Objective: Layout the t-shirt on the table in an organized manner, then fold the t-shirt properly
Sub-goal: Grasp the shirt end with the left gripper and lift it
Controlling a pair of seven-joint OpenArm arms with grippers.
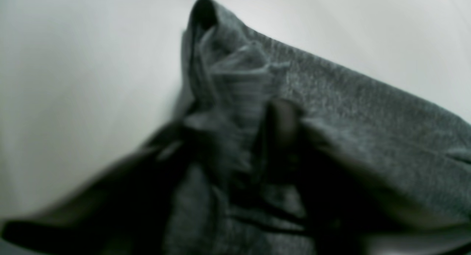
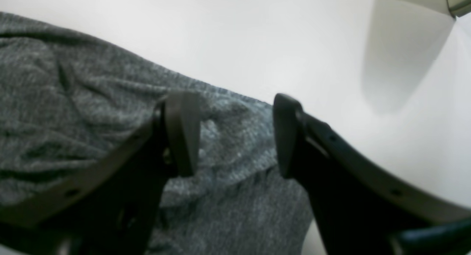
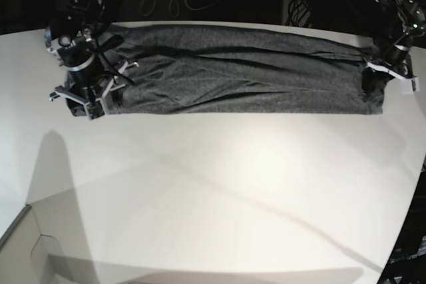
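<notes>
White table (image 3: pixel 219 191) | t-shirt (image 3: pixel 239 78) spread at far edge | L hand (image 1: pixel 257 144) pinching t-shirt | R hand (image 2: pixel 235 133) open

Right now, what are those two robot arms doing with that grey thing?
They are working on a dark grey t-shirt that lies stretched in a long band across the far side of the white table. The left gripper has bunched cloth gathered between its jaws at one end. The right gripper sits over the other end with its jaws open, not holding anything yet.
</notes>
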